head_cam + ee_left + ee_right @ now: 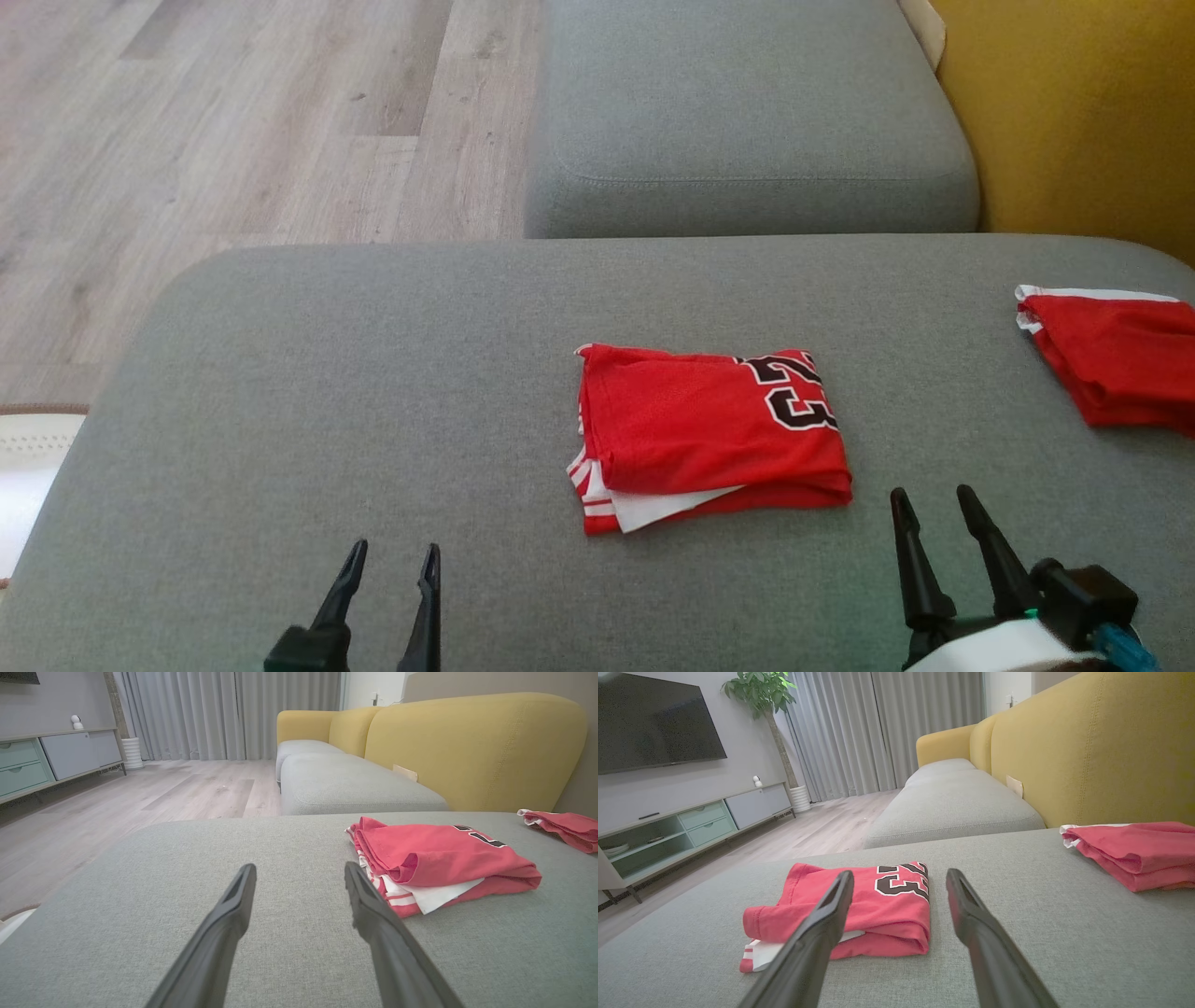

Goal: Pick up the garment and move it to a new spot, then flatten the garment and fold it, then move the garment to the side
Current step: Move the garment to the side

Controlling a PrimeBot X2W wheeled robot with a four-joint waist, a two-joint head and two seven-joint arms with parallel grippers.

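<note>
A red jersey garment (709, 434) with black and white numerals lies folded in a compact rectangle on the grey sofa cushion (327, 392). White and red striped trim sticks out at its near-left corner. My left gripper (390, 555) stands open above the cushion, near and left of the garment (434, 863), touching nothing. My right gripper (934, 504) is open too, just near and right of the garment (878, 905), with nothing between its fingers. In each wrist view the gripper (299, 872) (899, 877) shows its two dark fingers spread apart over bare fabric.
A second folded red garment (1116, 359) lies at the cushion's right edge by the yellow backrest (1074, 112). Another grey seat cushion (747, 112) lies beyond. Wood floor (233, 121) is to the left, with a TV cabinet (691, 821) farther off.
</note>
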